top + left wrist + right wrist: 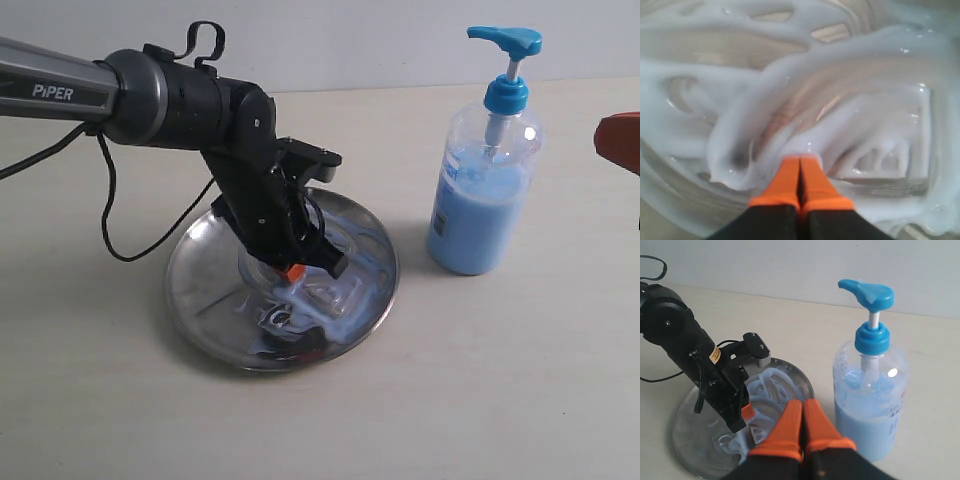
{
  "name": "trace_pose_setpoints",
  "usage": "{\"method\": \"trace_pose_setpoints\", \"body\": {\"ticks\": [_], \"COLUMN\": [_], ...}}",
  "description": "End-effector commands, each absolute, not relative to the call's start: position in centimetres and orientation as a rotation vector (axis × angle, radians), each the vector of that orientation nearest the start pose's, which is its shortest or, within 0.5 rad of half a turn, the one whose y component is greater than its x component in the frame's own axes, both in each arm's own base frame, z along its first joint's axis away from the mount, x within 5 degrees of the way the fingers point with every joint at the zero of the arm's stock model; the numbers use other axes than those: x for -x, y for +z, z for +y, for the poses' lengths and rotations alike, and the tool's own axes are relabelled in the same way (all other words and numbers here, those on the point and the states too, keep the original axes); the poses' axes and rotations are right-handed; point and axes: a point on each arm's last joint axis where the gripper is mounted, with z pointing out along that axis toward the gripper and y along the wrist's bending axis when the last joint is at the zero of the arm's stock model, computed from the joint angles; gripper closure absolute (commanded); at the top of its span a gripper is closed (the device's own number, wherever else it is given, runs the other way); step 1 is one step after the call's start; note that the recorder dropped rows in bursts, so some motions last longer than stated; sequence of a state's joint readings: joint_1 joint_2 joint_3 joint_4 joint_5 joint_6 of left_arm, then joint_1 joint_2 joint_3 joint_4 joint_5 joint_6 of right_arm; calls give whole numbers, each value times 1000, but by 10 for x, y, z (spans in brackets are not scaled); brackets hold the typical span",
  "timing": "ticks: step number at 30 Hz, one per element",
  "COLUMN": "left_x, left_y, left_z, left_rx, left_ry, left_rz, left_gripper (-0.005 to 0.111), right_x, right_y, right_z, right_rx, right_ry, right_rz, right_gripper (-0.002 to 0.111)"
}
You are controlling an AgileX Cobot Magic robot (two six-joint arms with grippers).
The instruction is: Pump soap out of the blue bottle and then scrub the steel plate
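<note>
My left gripper has its two orange fingertips pressed tight together, with nothing between them. The tips are down in the soap, which lies in thick, pale blue swirls. The soap covers much of the steel plate. The plate lies flat on the table, near its middle. The blue bottle stands upright just to the right of the plate, close but not touching, and nearer the table's far edge. Its pump head is up. My right gripper is pressed together too and holds nothing. It hangs in the air by the bottle, toward the table's right side.
</note>
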State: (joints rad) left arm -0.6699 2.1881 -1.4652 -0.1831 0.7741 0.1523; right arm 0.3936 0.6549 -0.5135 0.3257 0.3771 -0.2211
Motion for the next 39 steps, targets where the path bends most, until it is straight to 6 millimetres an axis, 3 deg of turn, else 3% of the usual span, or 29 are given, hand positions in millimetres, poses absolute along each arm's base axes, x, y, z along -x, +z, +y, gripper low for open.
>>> {"method": "trace_pose_setpoints", "body": {"ticks": [1,7,13,23,39], "left_x": [-329,-331,-325,-311,-315], "left_y": [100,105,109,107,106], "left_z": [-275,-283,-289,-273,-261], "left_rx": [-1000,-955,-1030,-1280,-1273], "left_ry": [-285,-379,-506,-357,-146], "left_rz": [2802,2784,2796,2925,2963], "left_gripper": [107,107,107,107,107], "right_x": [-119,-120,-120,-119,-119], "right_y": [299,299,299,299,299], "right_z": [61,61,61,61,61], "right_rx": [384,383,389,401,401], "right_ry": [426,426,421,416,416], "right_rz": [1954,1952,1950,1953,1953], "right_gripper": [108,108,108,108,108]}}
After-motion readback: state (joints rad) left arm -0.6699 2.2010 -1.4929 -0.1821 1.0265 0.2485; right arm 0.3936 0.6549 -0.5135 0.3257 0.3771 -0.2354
